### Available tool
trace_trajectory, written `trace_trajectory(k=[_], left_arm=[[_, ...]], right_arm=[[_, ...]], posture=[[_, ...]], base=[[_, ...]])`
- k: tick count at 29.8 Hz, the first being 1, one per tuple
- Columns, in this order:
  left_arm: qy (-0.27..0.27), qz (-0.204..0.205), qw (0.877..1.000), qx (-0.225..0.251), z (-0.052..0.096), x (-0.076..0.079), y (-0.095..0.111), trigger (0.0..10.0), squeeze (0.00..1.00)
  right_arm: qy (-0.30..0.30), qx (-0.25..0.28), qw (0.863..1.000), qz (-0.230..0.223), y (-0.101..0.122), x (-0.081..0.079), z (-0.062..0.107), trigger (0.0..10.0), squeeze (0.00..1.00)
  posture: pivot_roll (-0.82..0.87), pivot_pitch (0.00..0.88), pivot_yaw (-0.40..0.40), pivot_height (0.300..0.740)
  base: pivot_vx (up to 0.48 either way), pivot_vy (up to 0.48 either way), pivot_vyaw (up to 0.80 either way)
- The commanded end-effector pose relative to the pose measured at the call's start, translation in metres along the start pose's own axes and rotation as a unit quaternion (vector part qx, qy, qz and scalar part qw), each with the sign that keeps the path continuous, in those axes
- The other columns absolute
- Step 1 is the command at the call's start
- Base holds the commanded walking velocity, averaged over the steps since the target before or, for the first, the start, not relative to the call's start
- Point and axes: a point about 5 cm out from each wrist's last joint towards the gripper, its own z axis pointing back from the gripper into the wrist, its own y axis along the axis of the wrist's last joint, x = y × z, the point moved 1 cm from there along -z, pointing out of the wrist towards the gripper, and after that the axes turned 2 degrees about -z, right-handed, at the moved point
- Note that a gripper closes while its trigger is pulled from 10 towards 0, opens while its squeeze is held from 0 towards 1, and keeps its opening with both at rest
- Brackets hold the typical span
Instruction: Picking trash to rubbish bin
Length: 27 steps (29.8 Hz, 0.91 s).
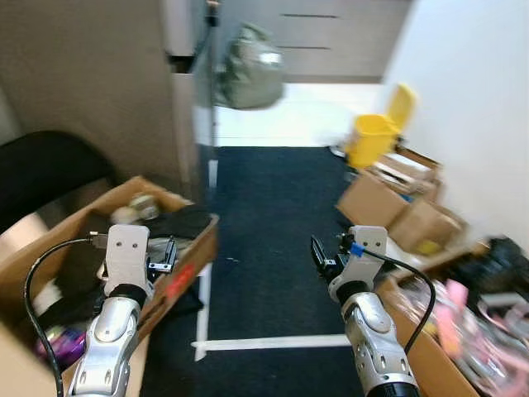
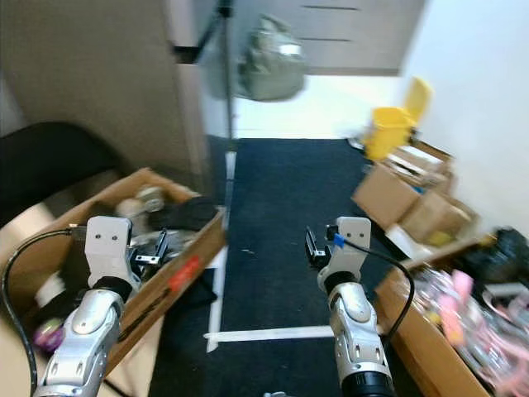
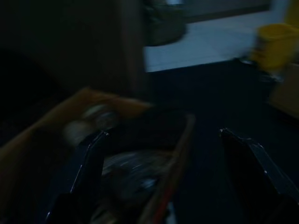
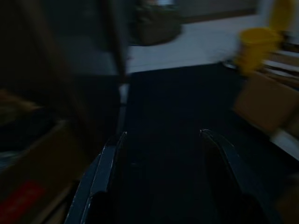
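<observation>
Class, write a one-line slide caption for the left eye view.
Both grippers open and empty, the left over a box of clutter, the right over dark carpet, a yellow bin ahead.

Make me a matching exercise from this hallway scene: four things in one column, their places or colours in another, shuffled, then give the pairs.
Things:
1. bin
2. open cardboard box
3. grey-green bag
4. white tape line

Descriptions:
A. across the dark carpet, near the robot
B. yellow, far along the right wall
C. on the robot's left, full of clutter
D. far end, by the partition

Pairs: 1-B, 2-C, 3-D, 4-A
</observation>
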Motion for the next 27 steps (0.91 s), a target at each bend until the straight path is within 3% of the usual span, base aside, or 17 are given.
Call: trace_trajectory(k=[1,27], left_arm=[[-0.003,-0.004,1.000,-0.007,0.002,0.002,-0.001,10.0,0.00],[-0.040,-0.035,0.998,-0.028,-0.005,0.011,0.000,10.0,0.00]], right_arm=[[-0.004,-0.007,1.000,-0.001,-0.001,0.001,0.001,10.0,0.00],[-0.062,-0.041,0.997,0.014,-0.015,0.016,0.010,10.0,0.00]], posture=[[-0.02,0.096,-0.038,0.740],[-0.01,0.112,-0.020,0.740]], base=[[0.000,0.000,-0.71],[0.000,0.000,-0.79]])
